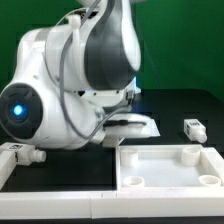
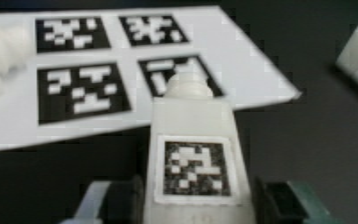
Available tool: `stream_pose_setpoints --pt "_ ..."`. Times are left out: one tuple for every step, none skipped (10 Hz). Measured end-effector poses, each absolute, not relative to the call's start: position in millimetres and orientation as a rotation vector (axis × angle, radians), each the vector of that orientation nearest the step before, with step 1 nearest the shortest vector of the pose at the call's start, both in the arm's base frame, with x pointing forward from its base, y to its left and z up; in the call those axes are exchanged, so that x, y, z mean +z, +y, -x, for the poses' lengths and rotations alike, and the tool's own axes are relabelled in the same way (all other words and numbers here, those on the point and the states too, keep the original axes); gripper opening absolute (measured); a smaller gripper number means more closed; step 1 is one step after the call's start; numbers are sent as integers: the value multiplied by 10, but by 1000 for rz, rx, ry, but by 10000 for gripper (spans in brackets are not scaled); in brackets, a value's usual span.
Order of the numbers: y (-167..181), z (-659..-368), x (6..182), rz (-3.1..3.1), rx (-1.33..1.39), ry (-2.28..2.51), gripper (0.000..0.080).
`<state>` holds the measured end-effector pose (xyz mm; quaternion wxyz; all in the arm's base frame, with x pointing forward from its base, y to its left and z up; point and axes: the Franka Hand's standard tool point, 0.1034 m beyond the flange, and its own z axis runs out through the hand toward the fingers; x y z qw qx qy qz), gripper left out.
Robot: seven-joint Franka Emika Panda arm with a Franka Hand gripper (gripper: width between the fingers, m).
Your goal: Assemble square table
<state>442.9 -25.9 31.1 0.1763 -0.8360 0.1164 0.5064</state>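
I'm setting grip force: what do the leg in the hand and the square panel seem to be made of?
The leg: probably hard white plastic, matte; smooth even faces and a rounded moulded tip. Its tag looks like a printed sticker. The square panel: likely the same matte white plastic; one-piece raised rim and round sockets. Blur hides finer texture.

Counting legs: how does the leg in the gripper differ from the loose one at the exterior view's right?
The held leg is clamped in the gripper, above the marker board. The loose leg lies free, resting on the black table. Both are white.
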Motion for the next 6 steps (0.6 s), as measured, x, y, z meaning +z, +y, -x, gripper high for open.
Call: stream_pose_setpoints --pt "-171 -4529 505 2393 1399 286 285" --pt "-35 -4677 713 2461 1331 289 285" --pt "159 -4800 918 2519 1273 264 285" --pt "240 -4904 944 2577 1178 239 286" --pt "195 -4888 893 2608 1118 249 286" --pt "173 -4909 866 2648 1040 267 286"
